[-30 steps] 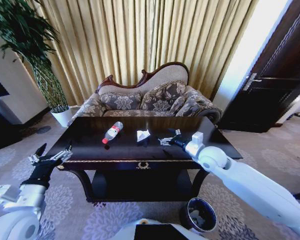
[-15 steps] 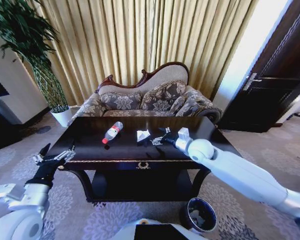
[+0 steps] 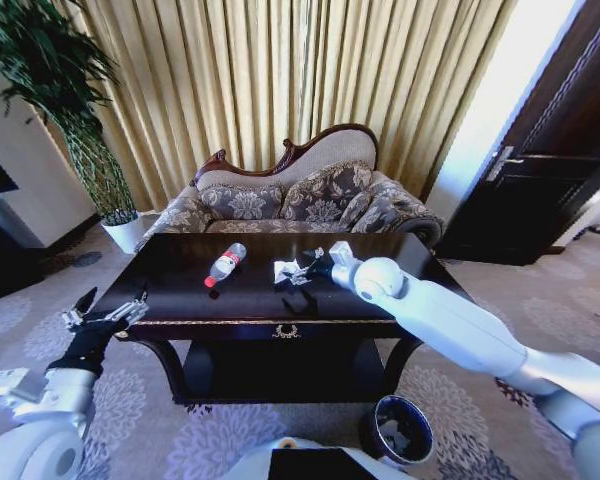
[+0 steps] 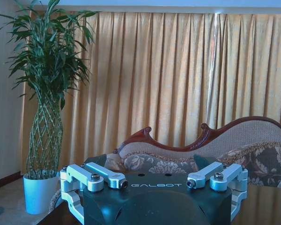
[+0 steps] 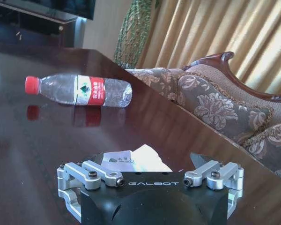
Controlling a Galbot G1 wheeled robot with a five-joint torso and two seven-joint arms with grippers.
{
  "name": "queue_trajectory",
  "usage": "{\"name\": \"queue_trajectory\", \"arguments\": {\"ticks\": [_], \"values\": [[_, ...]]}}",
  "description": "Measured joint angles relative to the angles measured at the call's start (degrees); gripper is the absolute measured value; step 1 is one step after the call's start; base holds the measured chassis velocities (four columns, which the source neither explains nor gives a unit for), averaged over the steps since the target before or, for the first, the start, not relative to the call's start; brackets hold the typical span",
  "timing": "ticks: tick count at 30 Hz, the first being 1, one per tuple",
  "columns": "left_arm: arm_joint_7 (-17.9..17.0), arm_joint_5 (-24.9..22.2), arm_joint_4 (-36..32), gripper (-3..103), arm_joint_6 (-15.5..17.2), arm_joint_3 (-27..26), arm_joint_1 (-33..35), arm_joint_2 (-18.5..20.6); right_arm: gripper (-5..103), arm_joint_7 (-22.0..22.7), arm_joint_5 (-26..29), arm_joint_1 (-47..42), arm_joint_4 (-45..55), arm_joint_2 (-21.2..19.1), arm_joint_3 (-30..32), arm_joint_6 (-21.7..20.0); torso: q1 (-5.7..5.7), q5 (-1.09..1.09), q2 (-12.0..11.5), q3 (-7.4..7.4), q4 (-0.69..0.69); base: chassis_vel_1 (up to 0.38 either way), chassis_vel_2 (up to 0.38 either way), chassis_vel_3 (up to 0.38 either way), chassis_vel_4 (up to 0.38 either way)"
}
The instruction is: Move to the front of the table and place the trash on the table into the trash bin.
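Observation:
A crumpled white paper wad (image 3: 284, 269) lies mid-table on the dark glossy table (image 3: 180, 292). My right gripper (image 3: 303, 273) is right beside it, low over the tabletop. The right wrist view has the wad (image 5: 136, 159) just ahead of the open fingers (image 5: 104, 176) of that gripper (image 5: 153, 182), close to the gap, not gripped. A clear bottle (image 3: 225, 264) with red label and red cap lies farther left (image 5: 79, 90). The trash bin (image 3: 398, 430) stands on the carpet at front right. My left gripper (image 3: 104, 316) hovers open off the table's left front corner (image 4: 156, 183).
An ornate sofa (image 3: 300, 195) stands behind the table against gold curtains. A tall potted plant (image 3: 85, 150) is at back left and a dark door (image 3: 550, 180) at right. Patterned carpet surrounds the table.
My right arm has swung left across the tabletop, bringing its gripper from the right part of the table up to the paper wad. The left gripper has barely shifted.

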Motion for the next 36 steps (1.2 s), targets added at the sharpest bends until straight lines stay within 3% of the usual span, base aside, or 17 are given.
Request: {"name": "queue_trajectory", "arguments": {"ticks": [1, 3, 6, 17, 22, 25, 30, 36], "values": [[0.0, 0.0, 0.0, 100, 0.0, 0.0, 0.0, 0.0, 100, 0.0, 0.0, 0.0, 0.0, 0.0, 0.0, 0.0, 0.0, 0.0, 0.0, 0.0, 0.0, 0.0, 0.0, 0.0, 0.0], [0.13, 0.0, 0.0, 100, -0.03, 0.02, -0.05, 0.05, 100, -4.29, -3.02, 0.4, -1.67, -0.29, -0.46, 2.32, 0.0, 0.01, 0.0, 0.0, 0.0, 0.0, 0.0, 0.0, 0.0], [0.24, -0.01, 0.0, 100, -0.05, 0.06, -0.1, 0.09, 100, -5.43, -3.85, 0.42, -2.22, -0.41, -0.46, 3.27, 0.0, 0.01, 0.0, 0.0, -0.01, 0.0, 0.0, 0.0, 0.0], [0.85, 0.05, 0.0, 100, -0.11, 0.6, -0.24, -0.09, 97, -5.59, -5.07, -0.02, -3.92, 0.41, -0.92, 5.41, 0.0, 0.01, 0.01, 0.0, 0.0, 0.0, 0.0, 0.0, 0.0], [1.17, 0.11, 0.0, 100, -0.17, 0.6, -0.18, -0.31, 84, -5.54, -5.74, -0.36, -4.45, 1.07, -0.98, 6.21, 0.0, 0.01, 0.01, 0.0, 0.0, 0.0, 0.0, 0.0, 0.0], [1.25, 0.14, 0.0, 100, -0.2, 0.7, -0.18, -0.4, 67, -5.38, -6.05, -0.59, -4.77, 1.29, -1.02, 6.71, 0.0, 0.01, 0.01, 0.0, 0.0, 0.0, 0.0, 0.0, 0.0], [1.32, 0.11, 0.0, 100, -0.29, 0.32, -0.19, -0.33, 56, -5.2, -6.08, -0.91, -4.85, 1.29, -0.76, 6.93, 0.0, 0.01, 0.01, 0.0, 0.0, 0.0, 0.0, 0.0, 0.0], [1.35, 0.08, 0.0, 100, -0.33, 0.35, -0.28, -0.23, 28, -4.86, -6.02, -1.94, -5.04, 0.68, 0.59, 7.37, 0.0, 0.01, 0.01, 0.0, 0.0, 0.0, 0.0, 0.0, 0.0]]}}
